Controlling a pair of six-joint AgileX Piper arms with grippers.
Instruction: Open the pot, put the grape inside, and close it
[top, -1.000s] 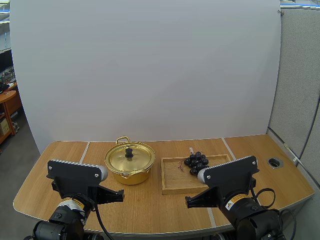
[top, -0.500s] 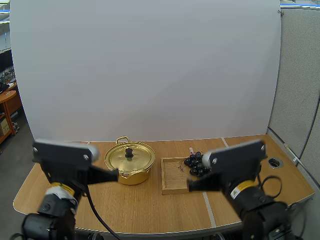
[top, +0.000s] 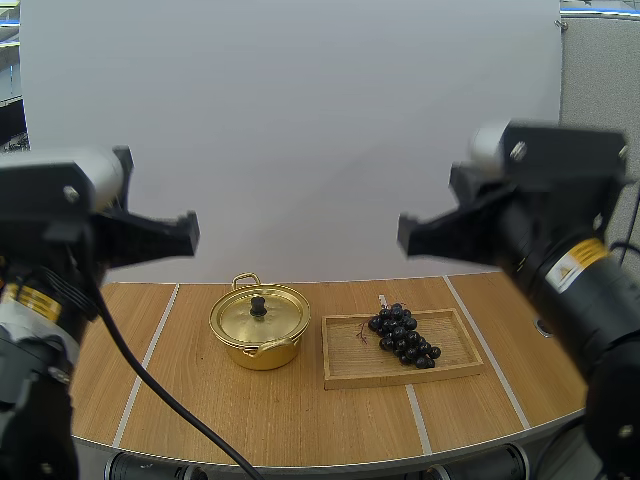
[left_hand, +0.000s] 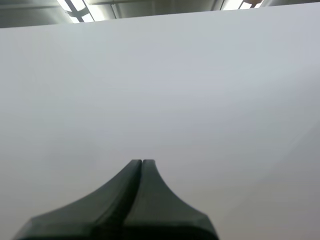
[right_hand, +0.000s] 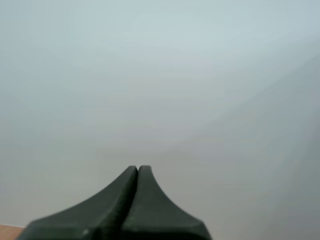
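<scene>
High view has both arms risen clear, left gripper (top: 191, 231) and right gripper (top: 404, 232) pressed closed and empty, high over the lidded pot (top: 259, 322) and the grapes (top: 403, 335) on the tray (top: 345, 376) beside it, so the lid awaits a first reach.

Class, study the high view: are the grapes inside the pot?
No, the grapes lie on the tray beside the pot, whose lid is on.
</scene>
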